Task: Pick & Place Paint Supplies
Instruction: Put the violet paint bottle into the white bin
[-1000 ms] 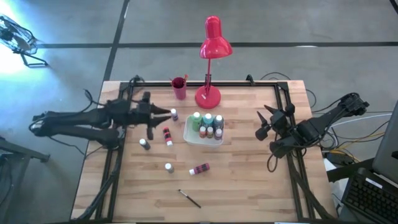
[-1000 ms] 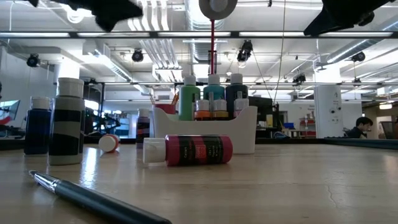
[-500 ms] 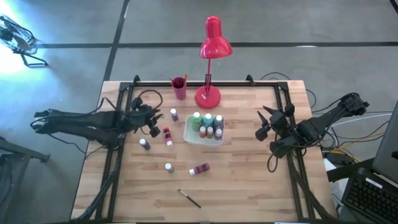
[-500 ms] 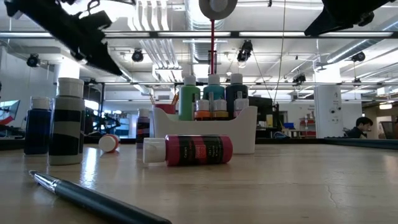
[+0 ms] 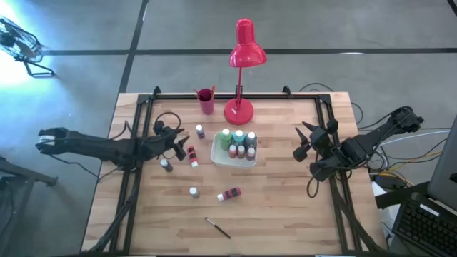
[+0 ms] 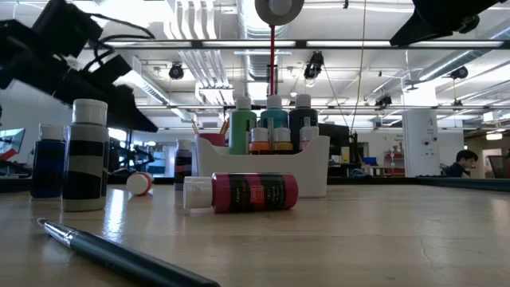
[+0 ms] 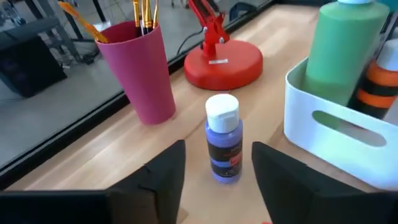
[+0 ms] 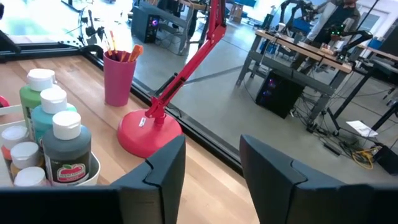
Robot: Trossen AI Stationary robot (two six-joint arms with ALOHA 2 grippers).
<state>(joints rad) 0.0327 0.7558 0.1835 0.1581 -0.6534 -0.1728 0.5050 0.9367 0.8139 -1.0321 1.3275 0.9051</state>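
Observation:
A purple paint bottle [image 7: 224,146] with a white cap stands upright on its base on the table, near the pink brush cup [image 7: 140,68]. My left gripper [image 7: 217,163] is open, low and nearly level, one finger on either side of the bottle and just short of it [image 5: 200,131]. A red bottle [image 5: 192,155] lies beside that gripper [image 5: 182,146]. Another red bottle [image 5: 229,193] lies nearer the front, with two upright bottles [image 5: 166,165] [image 5: 193,191]. Several bottles stand in the white tray [image 5: 217,158]. My right gripper [image 5: 303,143] hangs open above the table's right side.
The red desk lamp [image 5: 238,111] stands at the far edge, right of the pink cup [image 5: 206,100]. A dark-handled brush [image 5: 218,227] lies near the front edge. Black frame rails [image 5: 136,178] run along the table's sides. Bare wood lies between the tray and my right gripper.
My left gripper has sunk from high above the table down close to it, beside the purple bottle. The bottles have stayed in place.

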